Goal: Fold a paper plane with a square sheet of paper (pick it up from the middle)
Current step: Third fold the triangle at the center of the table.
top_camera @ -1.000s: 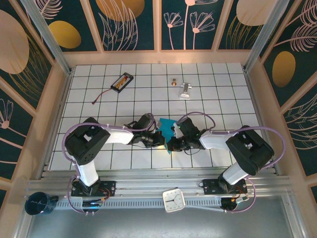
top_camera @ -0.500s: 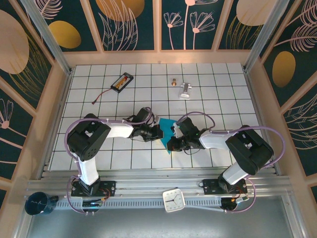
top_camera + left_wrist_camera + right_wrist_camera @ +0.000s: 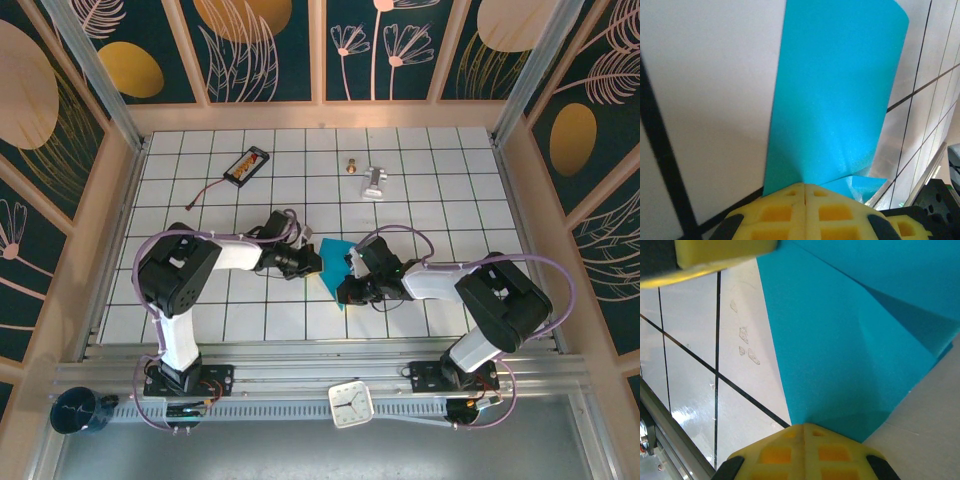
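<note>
The right pincer (image 3: 802,429) is clamped on the folded square sheet of paper (image 3: 336,252), position unchanged. The left pincer (image 3: 804,187), shut but not gripping the sheet, has shifted farther from its base. The sheet sits mid-table (image 3: 420,200) between both pincers.

Paper (image 3: 334,254) between left claw (image 3: 318,263), right claw (image 3: 346,288)

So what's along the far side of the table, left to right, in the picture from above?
Small black rectangular battery pack → tiny brass-coloured piece → small silver metal piece.
</note>
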Action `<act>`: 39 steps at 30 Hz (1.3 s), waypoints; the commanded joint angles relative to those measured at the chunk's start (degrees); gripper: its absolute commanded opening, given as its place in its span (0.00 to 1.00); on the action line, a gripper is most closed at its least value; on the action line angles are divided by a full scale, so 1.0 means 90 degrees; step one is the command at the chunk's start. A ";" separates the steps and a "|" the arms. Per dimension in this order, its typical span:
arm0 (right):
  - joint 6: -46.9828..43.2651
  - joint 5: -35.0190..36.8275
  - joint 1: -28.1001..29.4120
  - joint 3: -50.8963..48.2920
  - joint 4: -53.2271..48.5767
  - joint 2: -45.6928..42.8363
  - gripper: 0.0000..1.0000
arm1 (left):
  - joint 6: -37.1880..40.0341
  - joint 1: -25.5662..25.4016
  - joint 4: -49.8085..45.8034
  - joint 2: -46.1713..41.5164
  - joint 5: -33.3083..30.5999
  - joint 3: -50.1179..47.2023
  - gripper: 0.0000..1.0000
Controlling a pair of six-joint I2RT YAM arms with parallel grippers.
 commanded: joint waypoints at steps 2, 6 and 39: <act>-0.0007 0.0807 0.0048 -0.0500 -0.1599 0.0293 0.00 | 0.0290 0.0583 -0.0249 0.0252 -0.1161 0.0081 0.00; -0.0112 0.0821 0.0041 -0.0453 -0.1672 0.0144 0.00 | 0.0364 0.0709 -0.0328 -0.0049 -0.1205 0.0131 0.00; 0.0124 0.0688 -0.0816 0.0388 -0.0325 -0.0249 0.00 | -0.1075 -0.0454 0.1343 -0.2059 -0.0476 -0.2001 0.46</act>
